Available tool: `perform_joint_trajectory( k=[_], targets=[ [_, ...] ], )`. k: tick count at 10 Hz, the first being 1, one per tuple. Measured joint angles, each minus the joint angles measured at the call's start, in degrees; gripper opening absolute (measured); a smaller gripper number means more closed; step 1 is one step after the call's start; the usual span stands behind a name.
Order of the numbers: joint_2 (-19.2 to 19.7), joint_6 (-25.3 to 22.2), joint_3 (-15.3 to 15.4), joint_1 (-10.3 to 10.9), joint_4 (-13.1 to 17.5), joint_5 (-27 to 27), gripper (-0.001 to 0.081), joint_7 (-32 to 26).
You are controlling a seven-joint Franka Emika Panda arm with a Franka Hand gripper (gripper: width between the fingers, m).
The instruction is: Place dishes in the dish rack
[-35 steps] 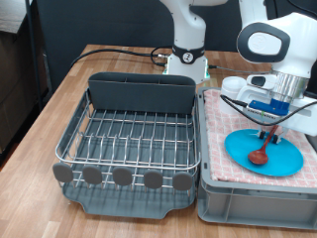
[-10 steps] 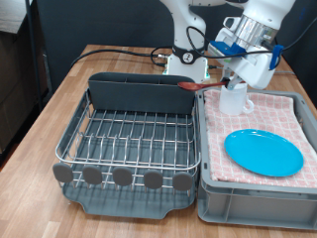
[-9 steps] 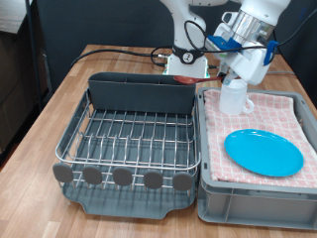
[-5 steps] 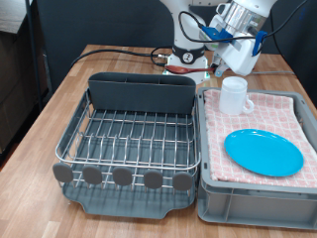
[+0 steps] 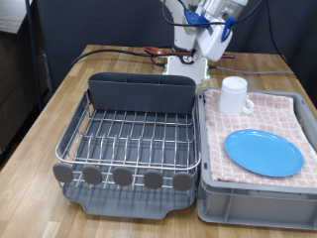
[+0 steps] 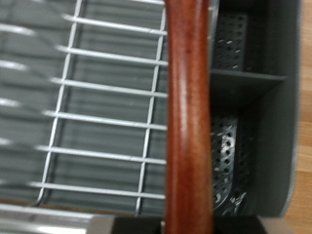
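While gripper (image 5: 203, 30) grips wooden spoon (image 6: 188, 117) above dish rack (image 5: 129, 139), plate (image 5: 264, 152), mug (image 5: 234, 96) sit in bin (image 5: 258, 193).

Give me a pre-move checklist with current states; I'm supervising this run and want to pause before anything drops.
1. Wooden spoon held by the gripper: ok.
2. Spoon over the dish rack: ok; the wrist view shows its back compartment below.
3. Spoon lowered into the rack: not ok, high above.
4. Mug and light-blue plate racked: not ok, both in the cloth-lined bin.
5. Back compartment free of other items: ok.
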Motion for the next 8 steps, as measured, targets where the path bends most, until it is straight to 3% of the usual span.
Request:
perform_joint_trajectory(
  k=[3, 8],
  targets=[
    [-6.2, -0.1, -4.0, 0.1, -4.5, 0.8, 0.0097, -0.7],
    [-4.5, 1.2, -3.6, 0.1, -4.3, 0.8, 0.0098, -0.4]
  ],
)
